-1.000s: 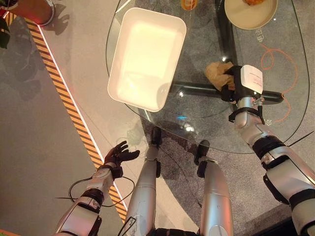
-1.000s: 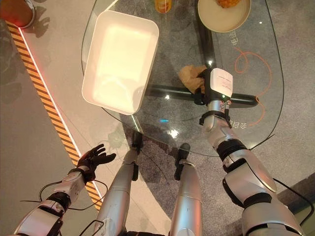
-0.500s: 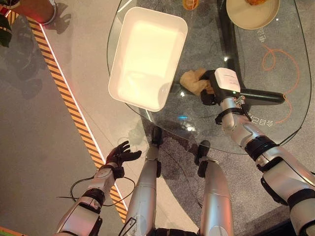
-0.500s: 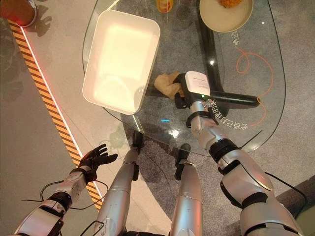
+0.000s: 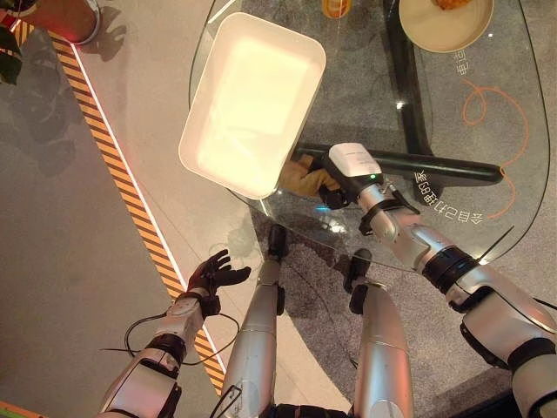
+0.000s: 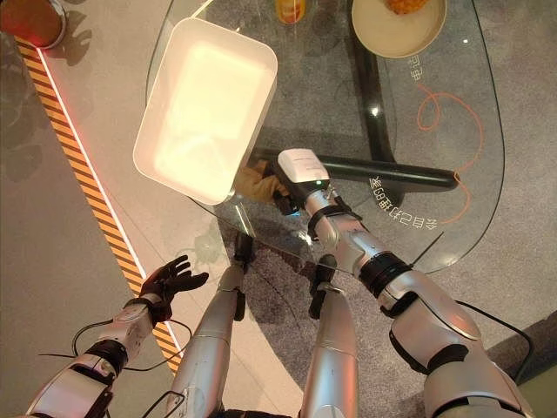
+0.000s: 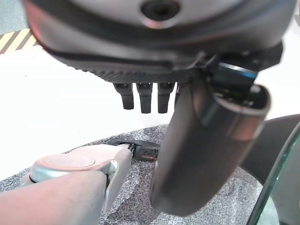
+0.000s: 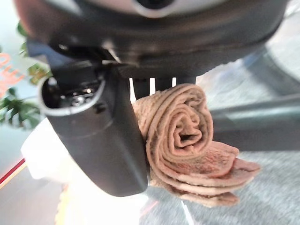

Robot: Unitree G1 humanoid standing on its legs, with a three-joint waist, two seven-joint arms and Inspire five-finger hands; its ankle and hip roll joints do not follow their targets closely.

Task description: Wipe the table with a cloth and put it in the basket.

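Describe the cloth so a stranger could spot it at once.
Start at the round glass table, then find the big white basket on its left part. At the basket's near corner, the right hand grips the cloth: a tan, rolled-up wad, the only soft thing there.

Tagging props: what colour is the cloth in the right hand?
Tan-brown cloth, clearest in the right wrist view.

I see a tan cloth (image 8: 187, 140) in my dark right hand (image 5: 344, 174), whose back is white. The basket (image 5: 252, 104) is white, the counter (image 5: 452, 131) clear glass with orange squiggles. The bowl (image 6: 399, 26) is cream. The floor stripe (image 5: 130, 200) is orange and black.
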